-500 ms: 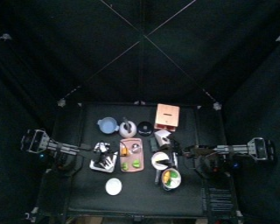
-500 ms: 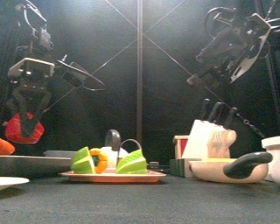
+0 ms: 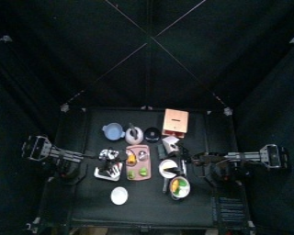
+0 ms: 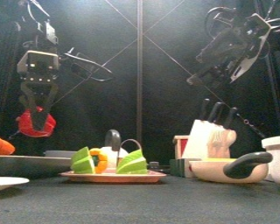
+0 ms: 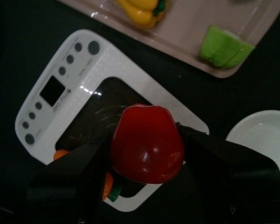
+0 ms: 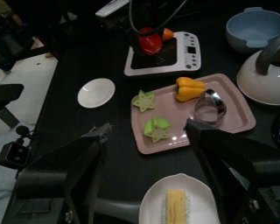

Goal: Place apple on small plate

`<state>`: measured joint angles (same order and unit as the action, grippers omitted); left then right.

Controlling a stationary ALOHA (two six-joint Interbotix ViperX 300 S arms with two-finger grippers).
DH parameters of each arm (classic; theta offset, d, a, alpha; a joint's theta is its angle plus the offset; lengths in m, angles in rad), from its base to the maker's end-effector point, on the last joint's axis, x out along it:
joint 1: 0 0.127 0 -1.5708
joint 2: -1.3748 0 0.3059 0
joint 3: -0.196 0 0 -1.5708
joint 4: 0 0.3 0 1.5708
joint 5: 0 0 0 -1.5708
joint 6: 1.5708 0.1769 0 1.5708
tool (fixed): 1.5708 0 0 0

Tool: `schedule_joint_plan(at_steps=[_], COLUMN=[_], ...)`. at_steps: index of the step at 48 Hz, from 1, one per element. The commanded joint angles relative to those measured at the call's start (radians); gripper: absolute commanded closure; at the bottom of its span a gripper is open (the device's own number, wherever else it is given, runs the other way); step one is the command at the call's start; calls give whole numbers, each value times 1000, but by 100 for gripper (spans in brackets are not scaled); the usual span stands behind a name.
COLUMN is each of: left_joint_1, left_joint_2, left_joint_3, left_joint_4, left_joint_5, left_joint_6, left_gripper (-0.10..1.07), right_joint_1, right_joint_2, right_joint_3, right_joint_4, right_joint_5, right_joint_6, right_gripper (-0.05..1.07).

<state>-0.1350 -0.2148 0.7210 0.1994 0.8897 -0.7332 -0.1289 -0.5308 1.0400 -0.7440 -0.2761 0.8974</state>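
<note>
My left gripper [image 4: 38, 118] is shut on a red apple [image 4: 38, 125] and holds it in the air above a white cooker. The apple also shows in the left wrist view [image 5: 149, 145] and the right wrist view [image 6: 149, 39]. The small plate [image 3: 118, 195], a plain white disc, lies near the table's front left, in front of the cooker. It also shows in the left wrist view [image 5: 266, 140], the right wrist view [image 6: 97, 92] and the front view [image 4: 3, 184]. My right gripper [image 4: 220, 66] is open, empty and raised at the right.
A pink tray [image 6: 189, 131] with green and yellow fruit pieces lies mid-table beside the small plate. A kettle [image 6: 266, 74], a blue bowl [image 6: 259, 26], a knife block [image 4: 208, 136] and a white-rimmed bowl [image 3: 179, 186] stand around it. An orange thing [image 4: 0, 145] sits on the cooker.
My left gripper has carried the apple a little to the right in the front view. The right arm has not moved.
</note>
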Motion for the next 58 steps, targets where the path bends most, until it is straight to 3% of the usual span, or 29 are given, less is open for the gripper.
schedule_joint_plan(at_steps=[1,13,18,37,45,58], left_joint_1=[-35,-132,-155,-158,-149,-115], left_joint_2=[-2,3,14,144,190,218], left_joint_3=[-28,-17,-9,-25,-49,-60], left_joint_4=[-3,-89,-192,-652,-723,-727], left_joint_5=[-57,-179,-218,-273,-276,-301], left_joint_6=[66,249,316,739,841,848], left_gripper=[20,20,20,20,19,19], right_joint_1=[-6,-8,-8,-8,-8,-8], right_joint_2=[-6,-5,-5,-5,-5,-5], right_joint_3=[-11,-9,-9,-9,-9,-9], right_joint_4=[2,2,2,12,12,12], right_joint_5=[-3,-3,-3,-3,-3,-3], right_joint_6=[3,3,5,3,5,5], right_gripper=[4,4,4,4,4,4])
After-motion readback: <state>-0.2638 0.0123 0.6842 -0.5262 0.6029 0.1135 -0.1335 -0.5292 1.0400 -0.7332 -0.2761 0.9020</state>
